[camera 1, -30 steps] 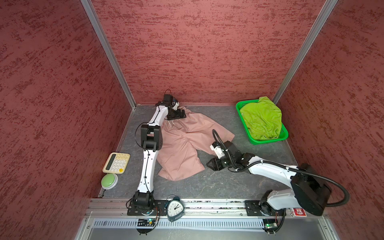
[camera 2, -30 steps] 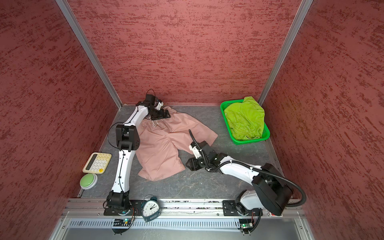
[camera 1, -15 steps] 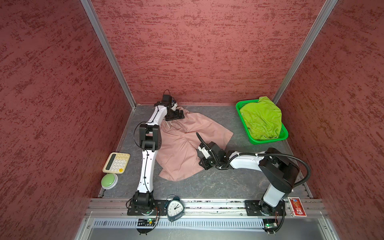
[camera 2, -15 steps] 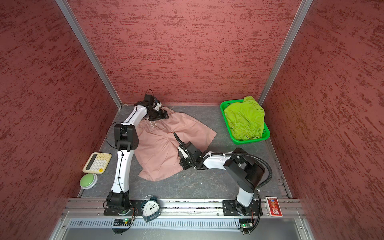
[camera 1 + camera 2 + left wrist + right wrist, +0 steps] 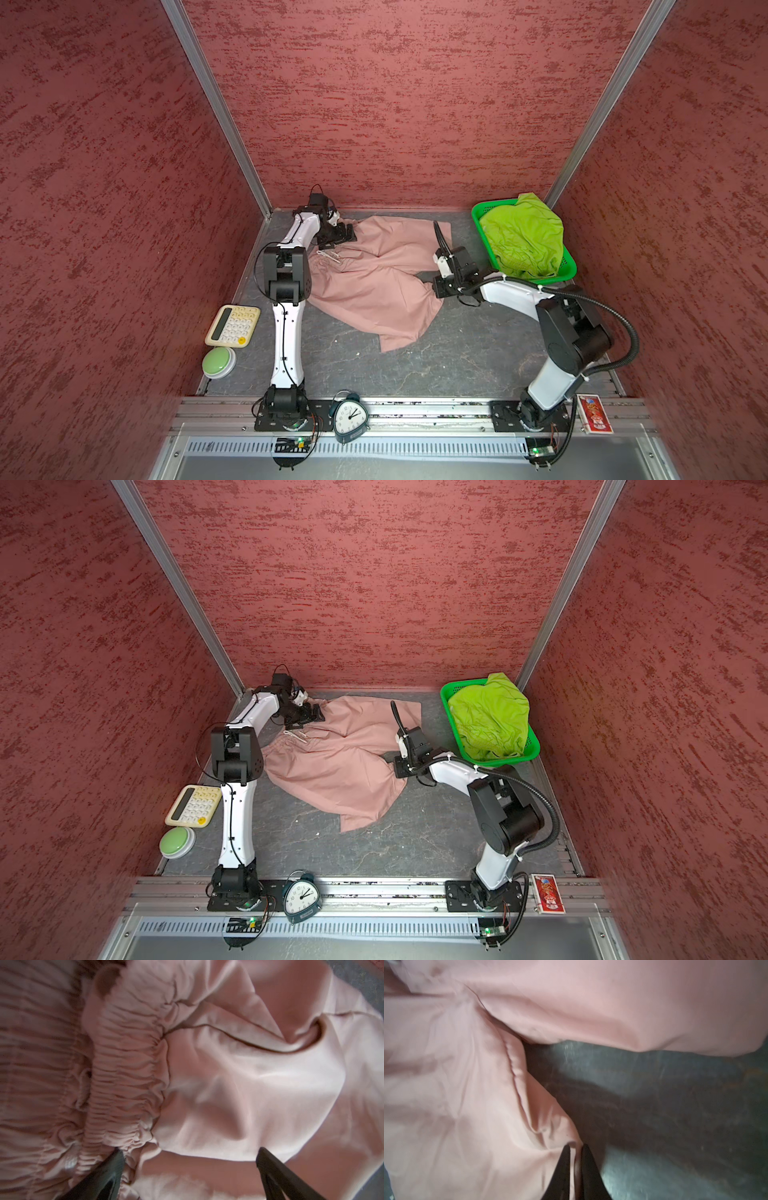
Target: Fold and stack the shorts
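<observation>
Presently in hand: flattening the pink shorts [image 5: 374,286] ahead of a first fold (my reading; no fold is laid yet).
Pink shorts: spread but rumpled on the worktop [image 5: 457,353], waistband [image 5: 124,1076] toward the far left corner, one leg trailing toward the near edge.
Green shorts [image 5: 521,237]: bundled in the basket [image 5: 568,266] at the far right corner, touched by neither arm.
Right gripper [image 5: 575,1148]: fingers almost together, pinching a thin edge of the pink shorts' nearer leg, close to a seam; cloth shows between the tips in the right wrist view.
Left gripper [image 5: 190,1154]: jaws wide apart, holding nothing, poised over the gathered waistband; whether one fingertip touches the elastic I cannot tell.
Doing it well: close the left gripper on the full thickness of the waistband first, so the cloth is anchored. Then draw the pinched leg edge low and outward toward the right edge, slowly, until the creases run out.
Risk: the right pinch is shallow, and thin cloth may slip free under a quick pull.
</observation>
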Available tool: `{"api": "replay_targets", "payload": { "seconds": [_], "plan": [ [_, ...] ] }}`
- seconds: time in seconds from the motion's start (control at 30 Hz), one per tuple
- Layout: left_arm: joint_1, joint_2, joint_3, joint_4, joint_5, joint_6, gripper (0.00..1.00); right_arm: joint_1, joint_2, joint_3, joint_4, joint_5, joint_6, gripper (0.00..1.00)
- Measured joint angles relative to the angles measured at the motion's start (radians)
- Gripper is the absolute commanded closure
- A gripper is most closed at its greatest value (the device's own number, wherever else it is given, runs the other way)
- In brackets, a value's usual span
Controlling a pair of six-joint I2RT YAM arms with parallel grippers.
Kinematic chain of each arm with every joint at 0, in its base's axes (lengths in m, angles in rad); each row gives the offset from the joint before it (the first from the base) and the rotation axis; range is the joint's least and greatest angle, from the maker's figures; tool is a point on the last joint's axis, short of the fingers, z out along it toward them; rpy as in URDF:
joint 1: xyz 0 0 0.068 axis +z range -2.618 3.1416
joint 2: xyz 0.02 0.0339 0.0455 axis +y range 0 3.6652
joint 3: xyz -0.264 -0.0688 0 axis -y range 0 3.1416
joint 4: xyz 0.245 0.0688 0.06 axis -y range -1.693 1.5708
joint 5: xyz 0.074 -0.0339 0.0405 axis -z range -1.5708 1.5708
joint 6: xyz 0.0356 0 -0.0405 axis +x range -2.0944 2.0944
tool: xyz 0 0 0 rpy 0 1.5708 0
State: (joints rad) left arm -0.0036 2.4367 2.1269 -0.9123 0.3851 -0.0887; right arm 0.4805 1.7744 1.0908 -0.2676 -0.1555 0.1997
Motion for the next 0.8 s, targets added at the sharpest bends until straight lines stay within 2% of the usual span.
{"api": "replay_targets", "payload": {
  "seconds": [0.1,0.17,0.23,0.33,0.43,0.6,0.7,0.8],
  "plan": [
    [0.003,-0.051,-0.086,0.024,0.024,-0.017,0.01,-0.013,0.053,0.090,-0.010,0.011,-0.041,0.53],
    [0.003,-0.089,-0.144,0.049,0.059,-0.035,0.01,-0.017,0.039,0.093,-0.011,0.013,-0.052,0.43],
    [0.006,-0.134,-0.200,0.079,0.121,-0.057,0.01,-0.020,0.002,0.078,-0.008,0.010,-0.057,0.38],
    [0.007,-0.229,-0.282,0.144,0.195,-0.099,0.01,-0.012,-0.118,0.010,-0.011,0.011,-0.021,0.34],
    [0.008,-0.362,-0.371,0.198,0.191,-0.125,0.01,0.018,-0.299,-0.112,-0.042,0.027,0.061,0.33],
    [0.011,-0.617,-0.551,0.270,0.062,-0.133,0.01,0.210,-0.547,-0.301,-0.143,0.024,0.305,0.32],
    [0.019,-0.752,-0.709,0.306,-0.021,-0.148,0.01,0.354,-0.563,-0.381,-0.175,0.019,0.457,0.31],
    [0.039,-0.851,-0.887,0.356,-0.060,-0.171,0.00,0.442,-0.526,-0.407,-0.212,0.031,0.565,0.30]
  ]
}}
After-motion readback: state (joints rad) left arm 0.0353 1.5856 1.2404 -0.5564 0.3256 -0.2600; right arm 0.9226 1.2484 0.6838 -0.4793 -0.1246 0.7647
